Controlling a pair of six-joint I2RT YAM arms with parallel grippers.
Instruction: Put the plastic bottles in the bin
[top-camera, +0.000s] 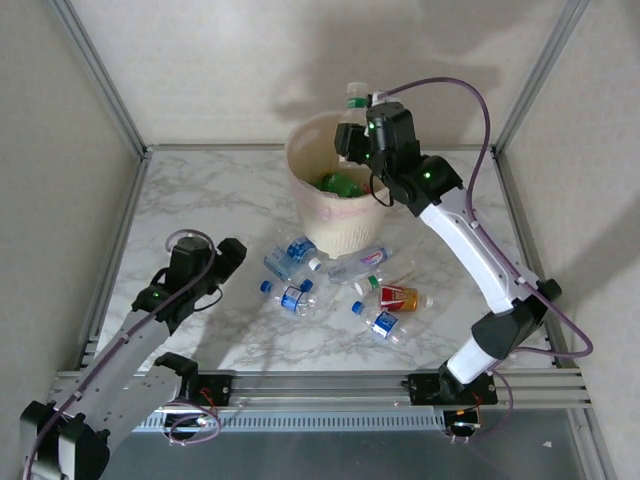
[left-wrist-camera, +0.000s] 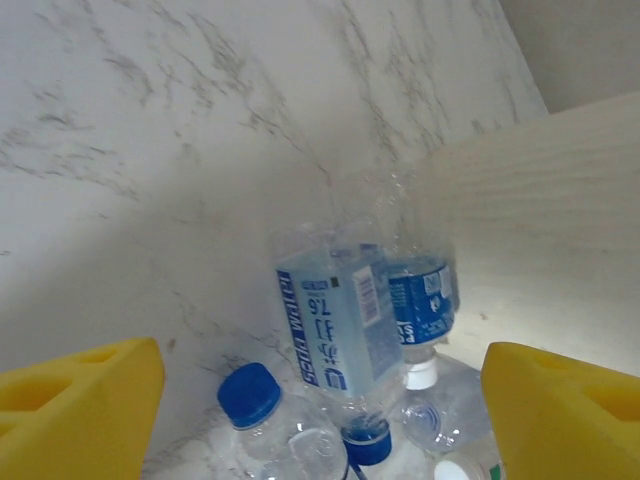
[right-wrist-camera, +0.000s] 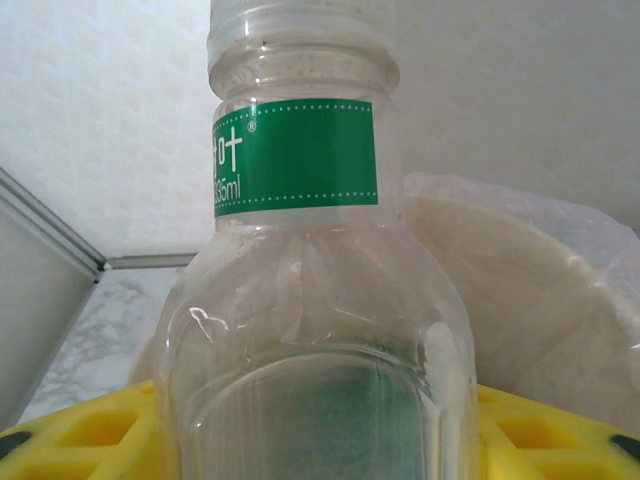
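The right arm's fingers (right-wrist-camera: 540, 430) are letting go of a clear green-labelled bottle (top-camera: 357, 100), upright above the far side of the bin (top-camera: 300, 160). A bottle is best centred over the opening, clear of the rim, and released low so it cannot bounce out. The left arm's fingers (left-wrist-camera: 80, 400) stand apart over bare table beside the loose bottles (top-camera: 345, 265). Count: one bin; one bottle being let go; about seven loose, though overlaps make this uncertain; green bottles (top-camera: 340, 184) inside, number unclear.

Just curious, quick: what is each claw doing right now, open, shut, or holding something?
Left gripper: open, holding nothing.
Right gripper: opening, letting go of a clear plastic bottle with a green label band.
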